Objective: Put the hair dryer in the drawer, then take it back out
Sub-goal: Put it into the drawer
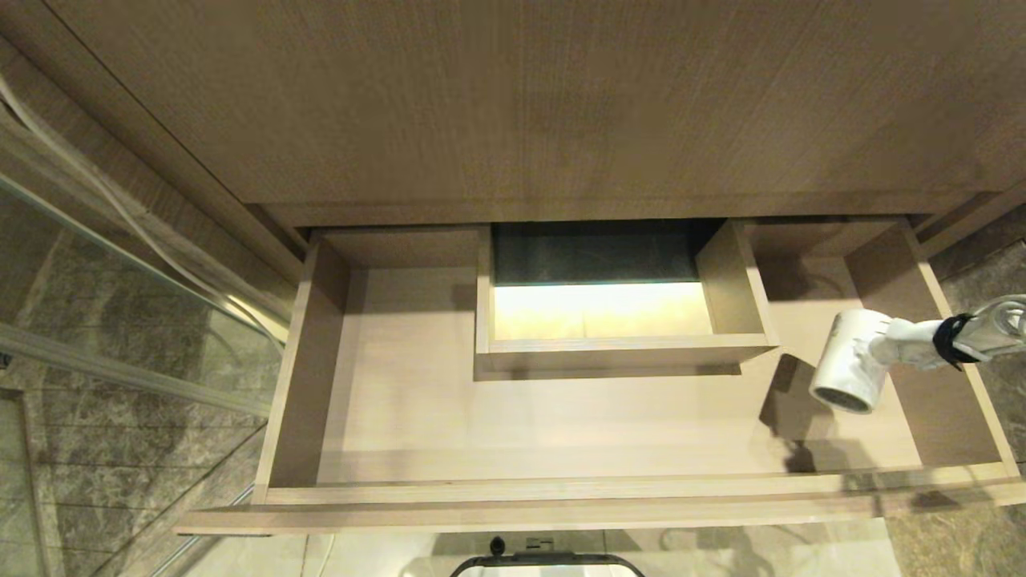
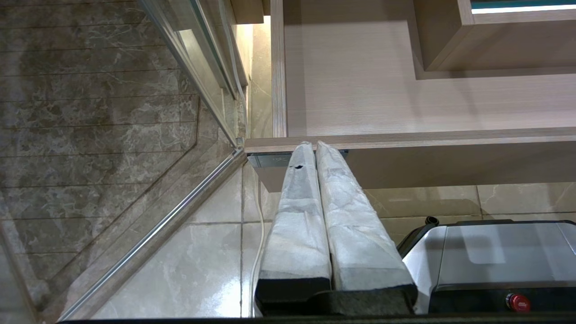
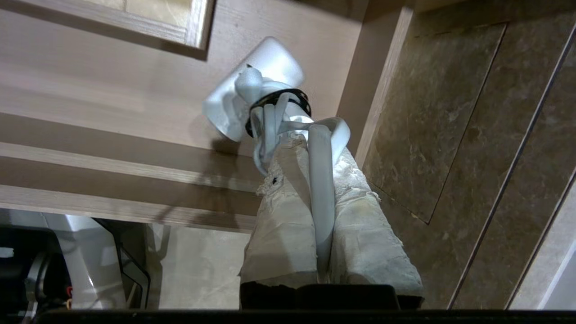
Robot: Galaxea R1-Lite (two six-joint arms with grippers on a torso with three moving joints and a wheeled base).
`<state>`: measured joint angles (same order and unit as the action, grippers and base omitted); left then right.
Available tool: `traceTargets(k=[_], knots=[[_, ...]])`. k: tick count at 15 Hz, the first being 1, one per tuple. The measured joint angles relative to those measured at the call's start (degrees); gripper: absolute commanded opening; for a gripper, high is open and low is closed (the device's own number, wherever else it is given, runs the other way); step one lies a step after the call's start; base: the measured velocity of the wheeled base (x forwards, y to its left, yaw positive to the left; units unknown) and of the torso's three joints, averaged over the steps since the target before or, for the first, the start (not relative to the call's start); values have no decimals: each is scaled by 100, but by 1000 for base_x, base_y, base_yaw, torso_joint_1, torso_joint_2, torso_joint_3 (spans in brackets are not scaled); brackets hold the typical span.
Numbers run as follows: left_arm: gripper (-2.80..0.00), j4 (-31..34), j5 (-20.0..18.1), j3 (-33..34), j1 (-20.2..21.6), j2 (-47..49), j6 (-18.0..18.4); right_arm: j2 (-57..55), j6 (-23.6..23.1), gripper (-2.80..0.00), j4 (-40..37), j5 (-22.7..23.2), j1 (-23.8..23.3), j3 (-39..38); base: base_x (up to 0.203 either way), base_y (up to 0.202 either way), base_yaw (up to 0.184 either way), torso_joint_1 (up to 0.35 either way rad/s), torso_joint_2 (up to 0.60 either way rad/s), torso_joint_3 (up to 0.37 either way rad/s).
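The drawer [image 1: 561,489] stands pulled open below me, its light wood floor bare. A small white hair dryer [image 1: 854,361] hangs over the drawer's right end, grille end tipped down toward the floor. Its bundled white cord [image 3: 321,180], bound by a black tie [image 1: 950,340], runs between the fingers of my right gripper [image 3: 312,148], which is shut on the cord; the hair dryer [image 3: 252,94] dangles beyond the fingertips. My left gripper [image 2: 313,145] is shut and holds nothing, parked just below the drawer front near its left end.
A boxed cutout [image 1: 625,344] fills the drawer's back centre. A taller wood panel [image 1: 521,96] rises above. A glass partition [image 1: 120,320] with a metal rail stands to the left, dark marble tiles [image 3: 472,112] to the right. My base [image 2: 495,252] sits under the drawer front.
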<state>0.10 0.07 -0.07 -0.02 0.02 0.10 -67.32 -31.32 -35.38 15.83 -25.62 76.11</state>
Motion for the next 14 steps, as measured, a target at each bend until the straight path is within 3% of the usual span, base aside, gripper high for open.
traceTargets(k=[7, 14], knots=[[-280, -1, 0, 0, 0, 0, -2, -920, -165, -280, 258, -166, 200, 389, 0, 0, 0, 0, 0, 0], [-280, 0, -2, -2, 0, 0, 0, -2373, -141, -280, 502, -652, 938, 1726, 0, 0, 0, 0, 0, 0]])
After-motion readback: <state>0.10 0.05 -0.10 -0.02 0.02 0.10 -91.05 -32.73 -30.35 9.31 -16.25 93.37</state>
